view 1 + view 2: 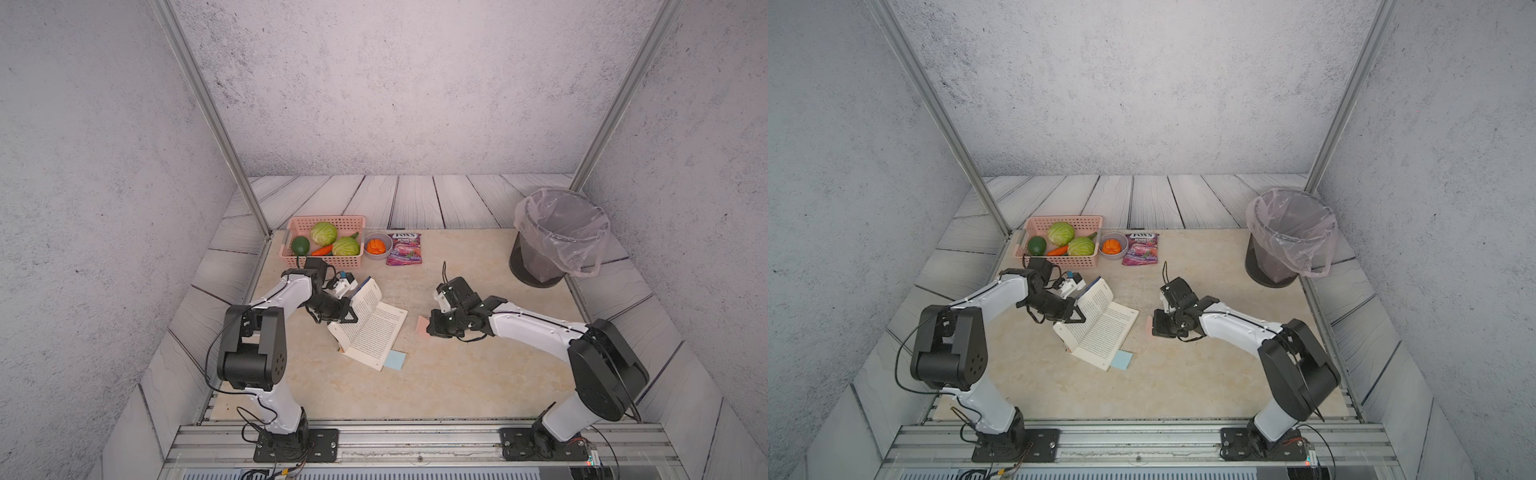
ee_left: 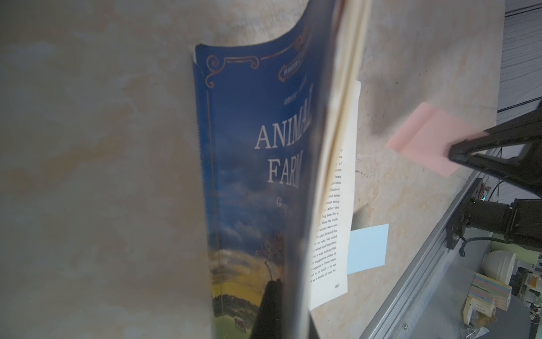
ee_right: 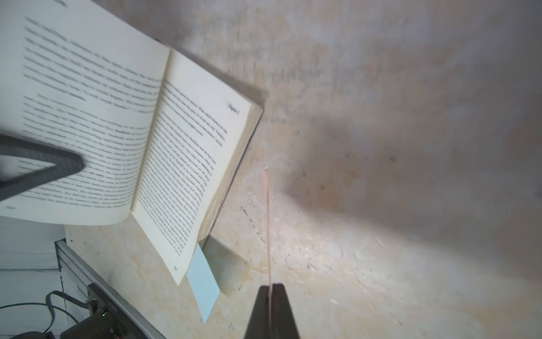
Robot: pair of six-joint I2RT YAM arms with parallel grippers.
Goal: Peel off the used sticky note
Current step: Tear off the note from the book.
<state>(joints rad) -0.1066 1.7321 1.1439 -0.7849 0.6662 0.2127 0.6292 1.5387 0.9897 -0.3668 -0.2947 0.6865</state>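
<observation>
Jutting from between the pages at the near corner of an open, blue-covered paperback book (image 1: 374, 328), a light blue sticky note (image 1: 395, 360) sticks out above the beige marbled desk (image 1: 457, 374), untouched by either arm. Just past it the left gripper (image 1: 352, 312) is clenched on the book's front cover and first leaves. It props that half up at a tilt while the other half lies flat, apparently to steady the volume and bare the page so a pull on a note would not drag the book along. Across from it the right gripper (image 3: 269, 293) has its jaws pressed flat on one edge of a pale pink square sticky note (image 2: 422, 141), held just beside the book and touching none of its pages. This looks to be the used note, free of the page, with only its disposal left. Along the desk's far edge stand a pink plastic lattice basket (image 1: 320, 261) of green and orange vegetables (image 1: 324, 233), a small grey bowl (image 1: 378, 256) holding something orange, and a purple candy packet (image 1: 405, 249). Well apart, at the far right corner, a dark waste bin (image 1: 536, 266) lined with a clear plastic bag stands open, the likely place for the note.
</observation>
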